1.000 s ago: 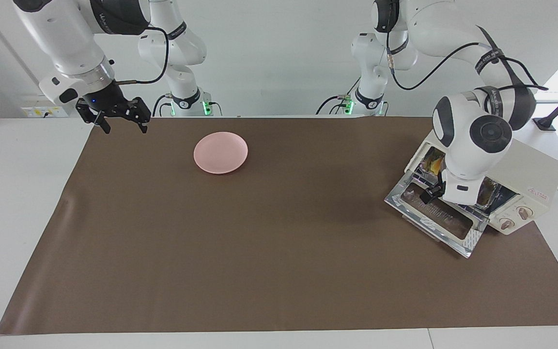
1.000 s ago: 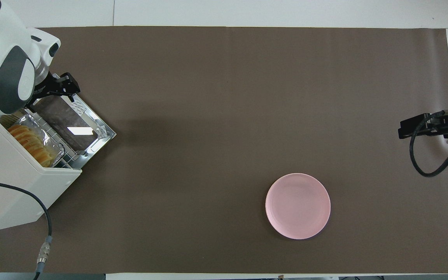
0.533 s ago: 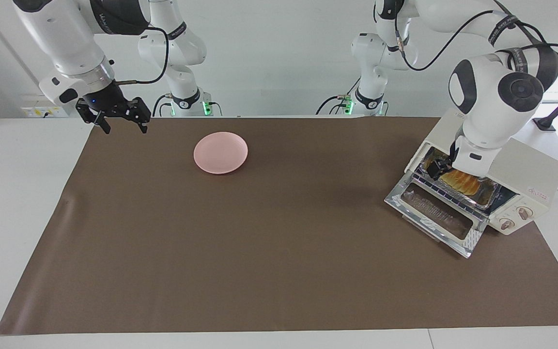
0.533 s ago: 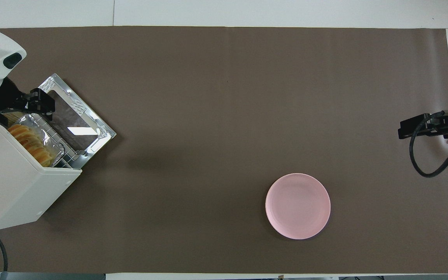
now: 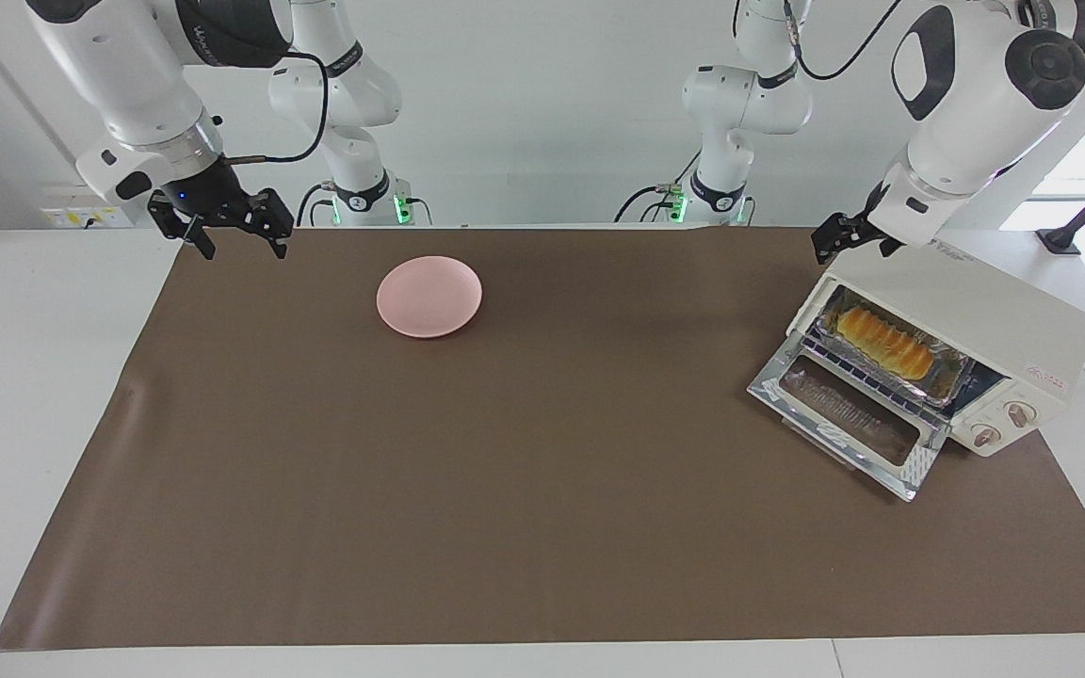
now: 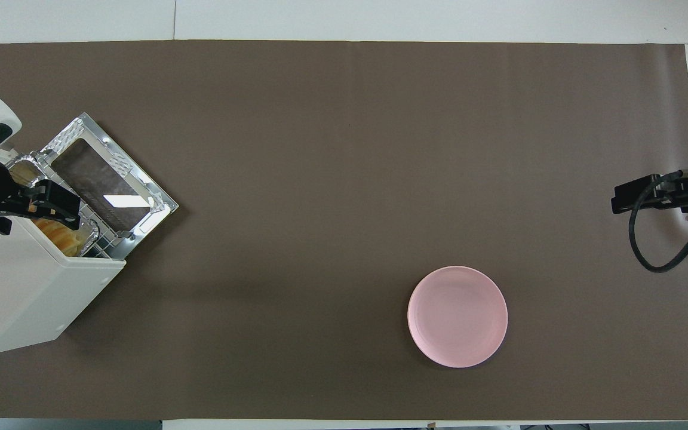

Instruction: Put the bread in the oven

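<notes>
The cream-white oven (image 5: 1004,320) stands at the left arm's end of the table, its glass door (image 5: 844,414) dropped open. The golden ridged bread (image 5: 882,341) lies in a silver foil tray (image 5: 955,369) on the wire rack inside. In the overhead view the oven (image 6: 15,292) and a bit of the bread (image 6: 64,237) show. My left gripper (image 5: 851,249) is open and empty, raised over the oven's top corner; from above the left gripper (image 6: 64,206) covers the oven mouth. My right gripper (image 5: 241,249) is open and empty and waits over the mat's side edge.
A round pink plate (image 5: 429,297) lies on the brown mat (image 5: 505,471), nearer to the robots and toward the right arm's end; it also shows in the overhead view (image 6: 457,316). The oven's two knobs (image 5: 1002,424) face the table's middle. The right gripper (image 6: 642,196) hangs over the mat's edge.
My left gripper has risen from the open door, past the oven mouth, to above the oven's top. The bread and tray stay on the rack. The right arm has not moved.
</notes>
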{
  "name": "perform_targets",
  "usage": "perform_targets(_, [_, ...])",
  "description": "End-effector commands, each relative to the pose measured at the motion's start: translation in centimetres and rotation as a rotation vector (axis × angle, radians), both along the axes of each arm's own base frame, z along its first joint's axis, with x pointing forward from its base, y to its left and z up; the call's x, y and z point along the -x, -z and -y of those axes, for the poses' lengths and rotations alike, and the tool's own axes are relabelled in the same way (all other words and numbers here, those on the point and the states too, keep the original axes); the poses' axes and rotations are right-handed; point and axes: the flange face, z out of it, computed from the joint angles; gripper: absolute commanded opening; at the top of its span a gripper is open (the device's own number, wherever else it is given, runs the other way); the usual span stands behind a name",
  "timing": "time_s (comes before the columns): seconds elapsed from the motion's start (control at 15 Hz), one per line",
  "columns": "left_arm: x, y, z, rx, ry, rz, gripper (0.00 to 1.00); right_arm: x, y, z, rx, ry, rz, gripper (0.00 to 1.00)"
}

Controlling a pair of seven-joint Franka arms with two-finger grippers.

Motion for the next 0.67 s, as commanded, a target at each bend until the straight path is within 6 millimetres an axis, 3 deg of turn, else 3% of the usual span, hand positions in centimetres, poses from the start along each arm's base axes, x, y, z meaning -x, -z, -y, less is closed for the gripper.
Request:
perform_targets(0.0, [1.9, 0.0, -0.5, 0.024, 0.009, 0.035, 1.00, 0.1, -0.1, 0.3, 0.016, -0.018, -0.006, 1.00])
perform_targets(0.27, [1.1, -0.4, -0.8, 0.055, -0.003, 0.073, 1.00, 0.1, -0.1, 0.4, 0.016, -0.018, -0.006, 1.00])
perform_targets(0.47, [-0.7, 0.0, -0.2, 0.058, 0.004, 0.071, 1.00, 0.1, -0.1, 0.4, 0.016, -0.018, -0.004, 1.00])
perform_targets(0.6, [-0.5, 0.1, 0.1, 0.055, 0.009, 0.056, 1.00, 0.1, -0.2, 0.3, 0.016, -0.020, -0.003, 1.00])
